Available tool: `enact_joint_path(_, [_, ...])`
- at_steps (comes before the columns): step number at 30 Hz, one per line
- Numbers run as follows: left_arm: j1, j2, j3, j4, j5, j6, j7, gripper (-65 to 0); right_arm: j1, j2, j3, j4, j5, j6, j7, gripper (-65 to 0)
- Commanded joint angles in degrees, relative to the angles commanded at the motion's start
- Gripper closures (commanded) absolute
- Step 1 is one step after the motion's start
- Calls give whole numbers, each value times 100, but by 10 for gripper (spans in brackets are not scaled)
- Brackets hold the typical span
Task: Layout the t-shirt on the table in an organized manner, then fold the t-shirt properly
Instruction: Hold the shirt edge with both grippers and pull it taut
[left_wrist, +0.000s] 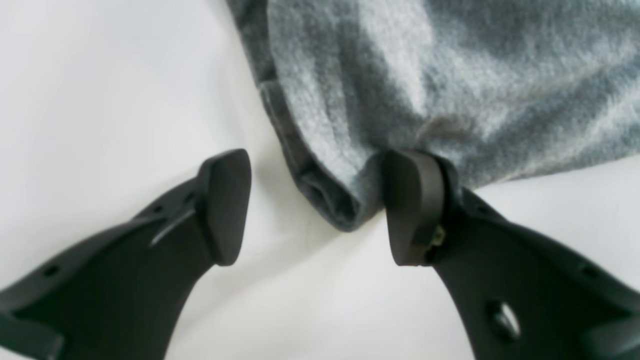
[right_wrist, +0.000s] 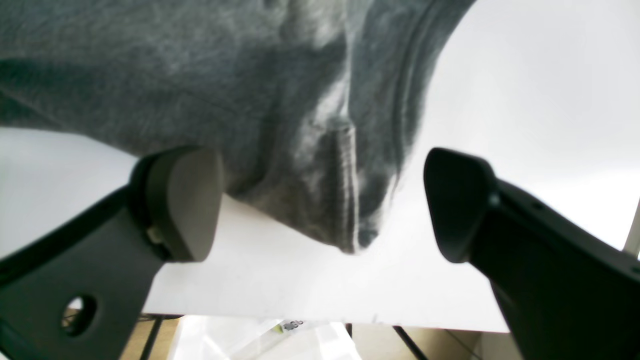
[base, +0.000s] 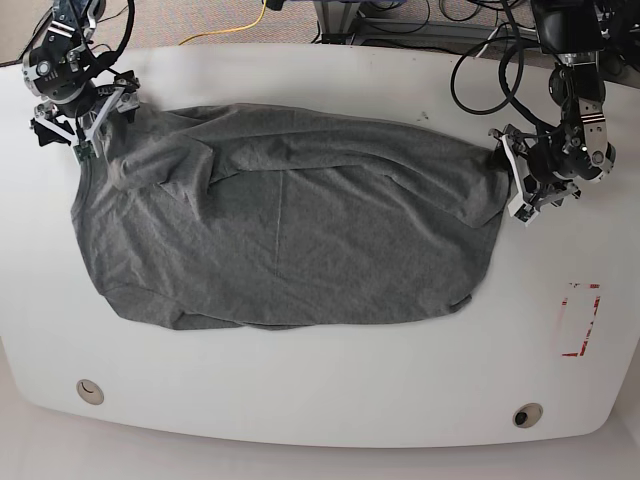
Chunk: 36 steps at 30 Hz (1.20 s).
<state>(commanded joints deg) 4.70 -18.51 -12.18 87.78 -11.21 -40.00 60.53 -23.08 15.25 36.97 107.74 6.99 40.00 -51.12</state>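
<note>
T-shirt (base: 290, 240): spread across the middle of the table (base: 330, 400), heather-grey, roughly flat but rumpled along the far edge, with a bunched fold near the right arm's end; lower edge curled under in places, so judged not yet fully laid out.

Left gripper (left_wrist: 317, 207): wide apart, holding nothing; one fingertip (left_wrist: 412, 205) touching a hemmed corner of the cloth, the other standing off on bare white surface. Placed astride the corner, probably to pinch it for a pull outward.

Right gripper (right_wrist: 322, 200): also spread wide, nothing clamped; a stitched seam and a hanging point of fabric lying between the two pads, near but not pressed by either. Positioned at the opposite end, likely for the matching tug.

Arrangement: one arm at each end of the garment, suited to stretching it taut along its length.

Red dashed rectangle (base: 580, 320): just beyond the shirt's end on the left arm's side, uncovered.

Stage: layout part, judged unfinished; folding not begun.

Risk: corner is thin and may slip out if the pads close on too little cloth.
</note>
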Motion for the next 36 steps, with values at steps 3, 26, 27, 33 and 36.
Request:
enact_joint_path(3, [-9,9,9,0,0,0,-9,-383,123,0,9,-343,-9,0,0,-525])
enact_joint_path(26, [-149,-114,9,-18,0,0,-9,-383,105,185,352,-703,-18,0,0,-40])
enact_joint_path(27, [-149,-105,9,-18,0,0,-9,-383,53,193,343,-668,-18,0,0,-40])
enact_joint_path(33, [-149,-97,62,-88,0,0,-9,-383,-62,220,334,-519,-18,0,0,-40])
enact_joint_path(36, [-158,-105,149,-246,0,0,-9,-383,-70,308,334,-527,-18,0,0,-40])
